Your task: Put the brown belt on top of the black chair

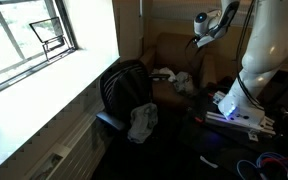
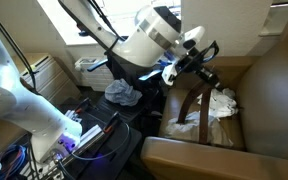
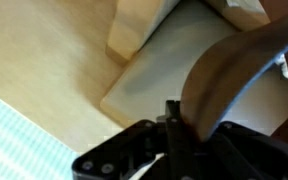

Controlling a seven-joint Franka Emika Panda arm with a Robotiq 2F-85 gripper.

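Observation:
My gripper (image 2: 191, 66) is shut on the brown belt (image 2: 190, 100), which hangs from the jaws down toward the seat of the brown armchair (image 2: 264, 85). In the wrist view the belt (image 3: 234, 65) runs from the closed fingers (image 3: 177, 125) up to the right. The black chair (image 1: 119, 85) stands by the window with a grey-white cloth (image 1: 142, 121) on its seat. In an exterior view the gripper (image 1: 198, 40) is high above the brown armchair (image 1: 174, 55), to the right of the black chair. The black chair (image 2: 134, 78) is partly hidden behind my arm.
White cloths (image 2: 221, 104) lie on the brown armchair's seat. The robot base (image 1: 236, 112) with a purple light stands on the right, with cables (image 1: 269, 162) on the floor. A window (image 1: 29, 35) and a sill run along the left wall.

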